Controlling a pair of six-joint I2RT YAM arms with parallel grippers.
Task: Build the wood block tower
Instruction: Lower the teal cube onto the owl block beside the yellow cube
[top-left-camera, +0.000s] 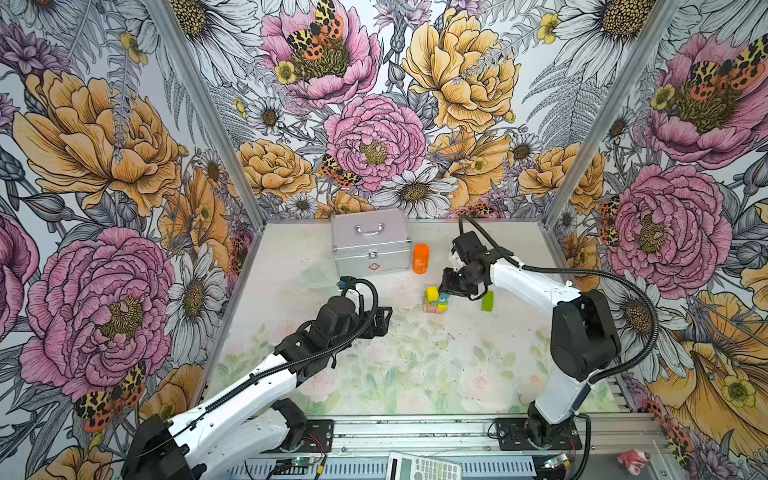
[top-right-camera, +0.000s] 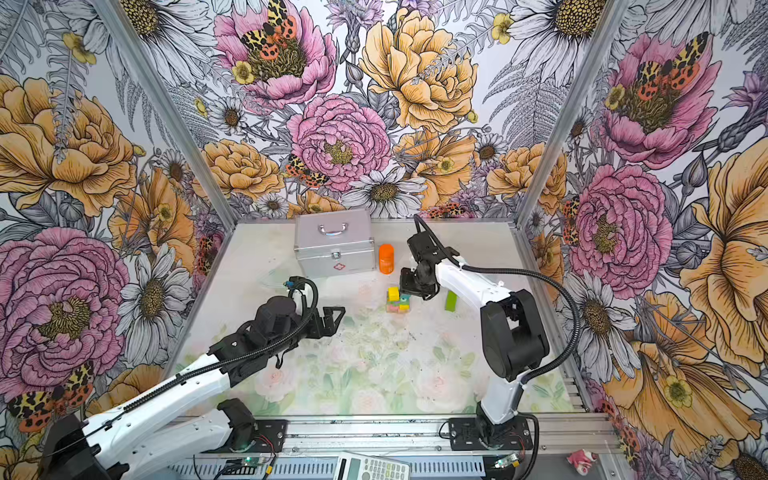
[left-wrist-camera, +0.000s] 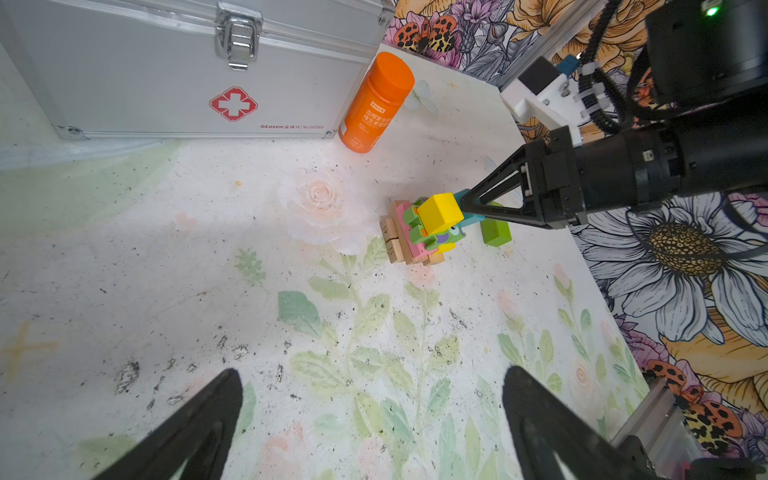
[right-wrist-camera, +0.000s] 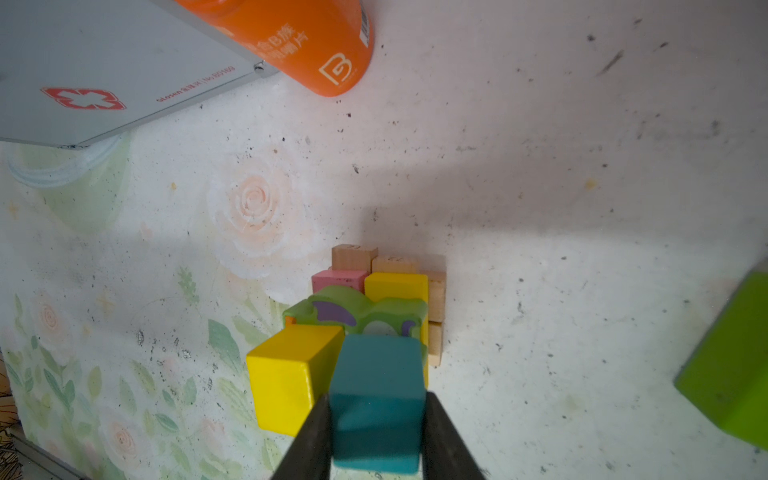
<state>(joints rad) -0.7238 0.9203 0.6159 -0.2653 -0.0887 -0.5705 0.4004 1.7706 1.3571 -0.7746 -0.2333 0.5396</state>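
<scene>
The tower (top-left-camera: 433, 306) stands mid-table in both top views. In the right wrist view it has tan planks (right-wrist-camera: 354, 255) at the base, then a pink plank (right-wrist-camera: 337, 279) and a yellow bar (right-wrist-camera: 397, 286). A green owl-faced piece (right-wrist-camera: 353, 311) lies above those, with a yellow cube (right-wrist-camera: 291, 365) on top. My right gripper (right-wrist-camera: 378, 399) is shut on a teal cube (right-wrist-camera: 376, 374), held over the owl piece right beside the yellow cube. A loose green bar (top-left-camera: 487, 301) lies to the right of the tower. My left gripper (left-wrist-camera: 372, 374) is open and empty, well to the tower's left.
A silver metal case (top-left-camera: 370, 243) stands at the back, with an orange bottle (top-left-camera: 421, 258) upright at its right corner, just behind the tower. A calculator (top-left-camera: 424, 467) and a small pink object (top-left-camera: 633, 459) lie on the front rail.
</scene>
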